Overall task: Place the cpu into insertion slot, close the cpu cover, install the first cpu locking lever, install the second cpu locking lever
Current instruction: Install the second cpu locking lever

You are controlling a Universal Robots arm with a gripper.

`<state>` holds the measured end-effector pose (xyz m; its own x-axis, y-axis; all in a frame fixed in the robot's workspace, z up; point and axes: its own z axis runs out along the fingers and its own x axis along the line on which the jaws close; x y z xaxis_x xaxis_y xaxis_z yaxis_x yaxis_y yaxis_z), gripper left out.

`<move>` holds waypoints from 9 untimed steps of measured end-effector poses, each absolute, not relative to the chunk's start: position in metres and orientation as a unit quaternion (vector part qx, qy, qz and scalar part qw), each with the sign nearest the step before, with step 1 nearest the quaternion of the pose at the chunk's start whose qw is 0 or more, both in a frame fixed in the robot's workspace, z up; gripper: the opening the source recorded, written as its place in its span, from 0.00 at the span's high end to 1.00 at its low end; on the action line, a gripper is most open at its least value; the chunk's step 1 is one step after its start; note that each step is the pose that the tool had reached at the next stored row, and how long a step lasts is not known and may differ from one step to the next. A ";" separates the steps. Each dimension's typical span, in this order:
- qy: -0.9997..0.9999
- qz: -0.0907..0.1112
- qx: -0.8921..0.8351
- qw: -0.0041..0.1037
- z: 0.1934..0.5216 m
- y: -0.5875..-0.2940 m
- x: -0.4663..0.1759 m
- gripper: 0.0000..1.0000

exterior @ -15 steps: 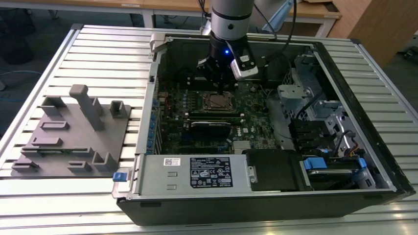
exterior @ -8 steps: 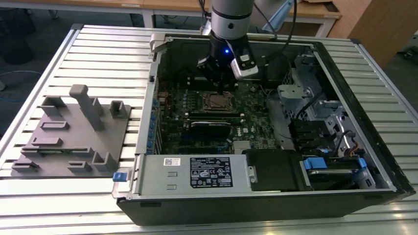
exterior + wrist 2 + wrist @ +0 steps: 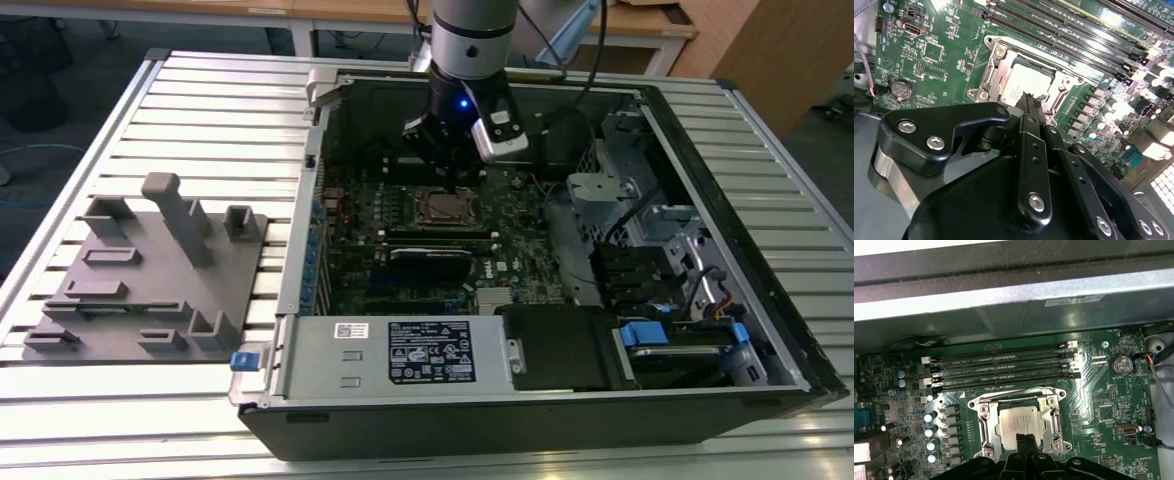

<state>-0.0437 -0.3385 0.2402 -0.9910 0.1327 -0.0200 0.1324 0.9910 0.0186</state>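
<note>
One arm is at work here, reaching down into an open computer case (image 3: pixel 694 250) that lies on its side on a slatted metal table (image 3: pixel 200 110). Nearest in the exterior view is the case's power supply (image 3: pixel 400 352), and on the exterior view's left a grey plastic fixture (image 3: pixel 147 280) sits on the table just beside the case. Deeper in, the green motherboard (image 3: pixel 521 240) carries the insertion slot (image 3: pixel 441 207), and the cpu (image 3: pixel 1019 426) already rests in it, its dull silvery top showing through the window of the cpu cover (image 3: pixel 985 427), which lies flat around it. The pincer (image 3: pixel 1024 441) hangs just above the edge of the chip, its two slim black fingers (image 3: pixel 1030 107) pressed together with nothing between them. Beyond the socket, in the first wrist view, four long black memory slots (image 3: pixel 1004 372) run side by side, and behind them rises the case's metal wall (image 3: pixel 1014 295).
</note>
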 end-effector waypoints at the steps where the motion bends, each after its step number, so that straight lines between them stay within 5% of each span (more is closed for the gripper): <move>1: 0.998 0.009 0.066 0.011 0.241 -0.338 -0.044 0.90; 9: 0.998 0.009 0.066 0.011 0.244 -0.339 -0.044 0.90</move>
<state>-0.0437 -0.3388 0.2439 -0.9910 0.1327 -0.0202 0.1323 0.9910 0.0191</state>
